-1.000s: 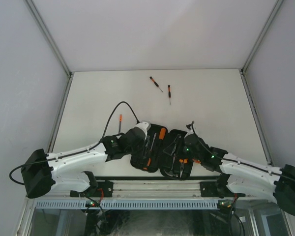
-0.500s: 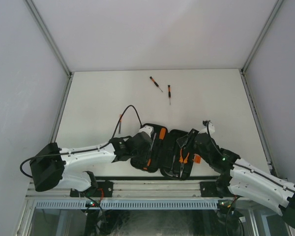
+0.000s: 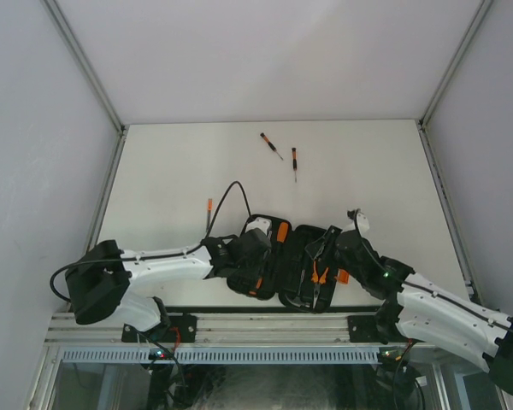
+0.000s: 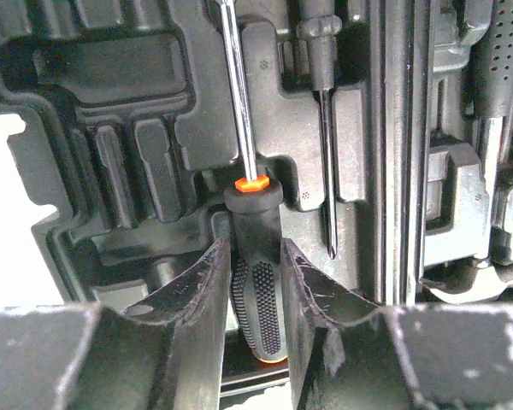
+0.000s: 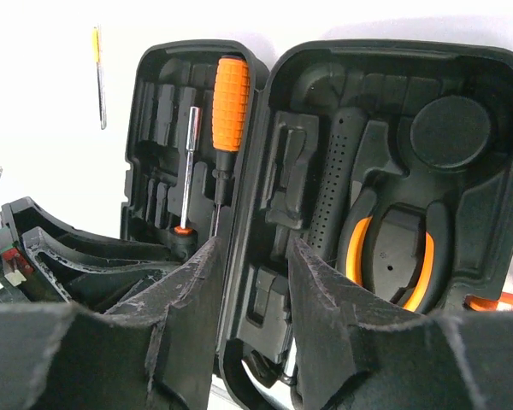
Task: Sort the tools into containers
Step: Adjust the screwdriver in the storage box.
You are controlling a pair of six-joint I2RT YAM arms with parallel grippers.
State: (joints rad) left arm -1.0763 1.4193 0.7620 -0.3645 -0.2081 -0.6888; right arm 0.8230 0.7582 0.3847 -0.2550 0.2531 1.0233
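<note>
Where left hand (image 4: 256,249) clamps, the screwdriver (image 4: 251,183) is half-hidden.

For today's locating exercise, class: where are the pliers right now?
In the right wrist view, the pliers lie in the right half of the open case, just right of the hammer and below a round recess.

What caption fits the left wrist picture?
Left gripper pinches a screwdriver by its black handle, over the open tool case.
</note>
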